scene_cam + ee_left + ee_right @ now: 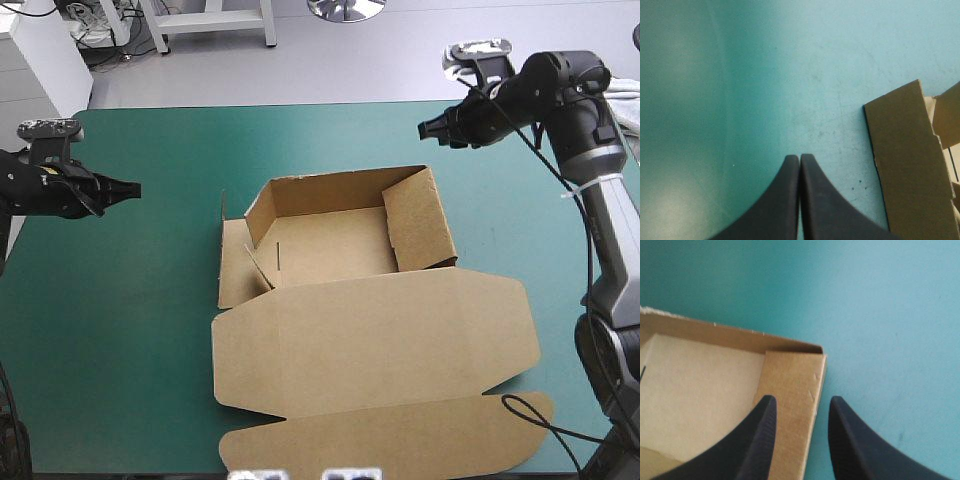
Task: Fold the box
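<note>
Box [340,300] centre frame: 2 walls up, left flap [232,268] flat. Left gripper [135,188] pinched closed, mid-left, off board. Right gripper [425,128] slightly parted, upper right. Slide under left flap from outside, raise slowly.

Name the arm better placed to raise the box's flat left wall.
Probably left: the left gripper sits on that side of the box; the right gripper hovers by its far right corner.
</note>
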Controlling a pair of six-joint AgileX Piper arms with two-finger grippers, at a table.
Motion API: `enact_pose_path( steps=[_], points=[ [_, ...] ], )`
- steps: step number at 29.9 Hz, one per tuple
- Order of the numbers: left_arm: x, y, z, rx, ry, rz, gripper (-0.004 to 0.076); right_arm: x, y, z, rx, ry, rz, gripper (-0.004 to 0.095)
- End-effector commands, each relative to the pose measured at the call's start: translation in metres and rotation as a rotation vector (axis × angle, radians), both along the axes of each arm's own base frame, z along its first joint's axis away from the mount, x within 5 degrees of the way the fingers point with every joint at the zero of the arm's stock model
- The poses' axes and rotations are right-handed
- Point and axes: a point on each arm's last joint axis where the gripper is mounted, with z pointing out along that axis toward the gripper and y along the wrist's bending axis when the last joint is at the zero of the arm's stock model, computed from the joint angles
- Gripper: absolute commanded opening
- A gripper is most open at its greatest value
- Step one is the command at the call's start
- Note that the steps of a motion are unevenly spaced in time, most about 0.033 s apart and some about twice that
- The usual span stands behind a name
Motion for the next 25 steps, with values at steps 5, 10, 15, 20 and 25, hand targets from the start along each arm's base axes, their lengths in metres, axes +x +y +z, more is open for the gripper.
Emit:
enact_pose_path(
  steps=[5,10,15,20,25],
  points=[
    [-0.005,-0.002,0.022,-0.012,-0.101,0.009,-0.001,-0.004,0.003,-0.05,-0.044,0.166,0.109,0.0333],
    [-0.006,-0.002,0.021,-0.013,-0.098,0.008,-0.001,0.012,0.008,-0.09,-0.049,0.281,0.107,0.0333],
    [-0.006,-0.002,0.021,-0.013,-0.098,0.008,-0.001,0.023,0.011,-0.111,-0.053,0.332,0.108,0.0333],
    [-0.006,-0.002,0.021,-0.013,-0.098,0.008,-0.001,0.03,0.015,-0.128,-0.031,0.38,0.112,0.0333],
    [-0.006,-0.002,0.021,-0.013,-0.098,0.008,-0.001,0.034,0.019,-0.138,0.0,0.412,0.118,0.0265]
  ],
)
